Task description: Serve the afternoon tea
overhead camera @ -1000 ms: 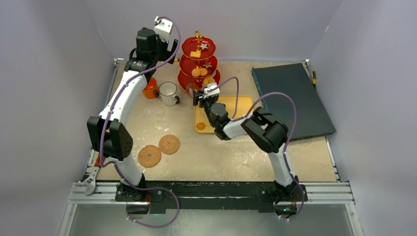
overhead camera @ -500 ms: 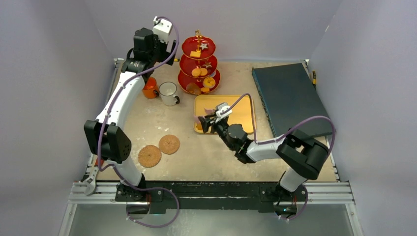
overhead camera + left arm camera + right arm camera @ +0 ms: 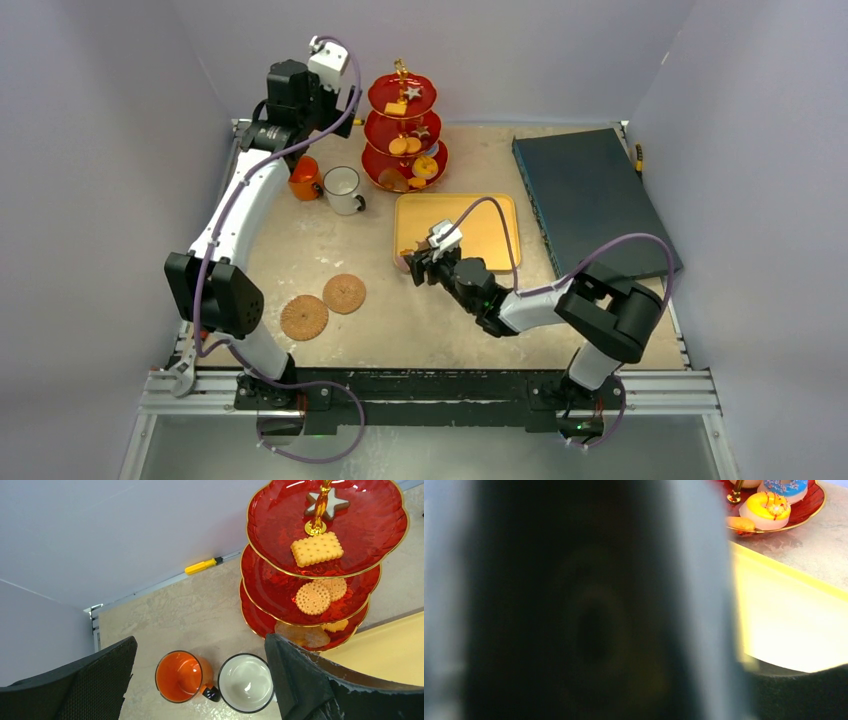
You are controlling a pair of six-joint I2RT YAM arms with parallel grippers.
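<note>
Mottled beige tabletop (image 3: pixel 400 330) is filling the space between plain lilac-grey walls (image 3: pixel 100 150), and I am working from its near edge outward. Nearest me, two round woven coasters (image 3: pixel 325 305) are lying bare, well apart from the mugs they are probably meant for.

My right gripper (image 3: pixel 414 268) is hanging low at the near left corner of the yellow tray (image 3: pixel 470 215). Its own camera is being blocked almost wholly by a dark blur, so I cannot tell whether the jaws are spread or pinching a pastry. That is worrying me most: I am working blind there, risking catching the tray's rim and shoving it, or crushing or dropping something soft.

Farther back, the orange mug (image 3: pixel 182 676) and white mug (image 3: pixel 246 682) are standing just beside each other, both looking empty. They are sitting left of the red three-tier stand (image 3: pixel 270 520), which is carrying biscuits (image 3: pixel 317 549) and, on its lowest tier, a yellow iced doughnut (image 3: pixel 766 510).

My left gripper (image 3: pixel 201 640) is hovering high above the mugs with its fingers spread wide and nothing between them. Coming down like that, I am thinking one finger could clip the neighbouring mug or the stand's lowest rim and tip the whole tower.

I am finding no brand, label or writing readable anywhere.
</note>
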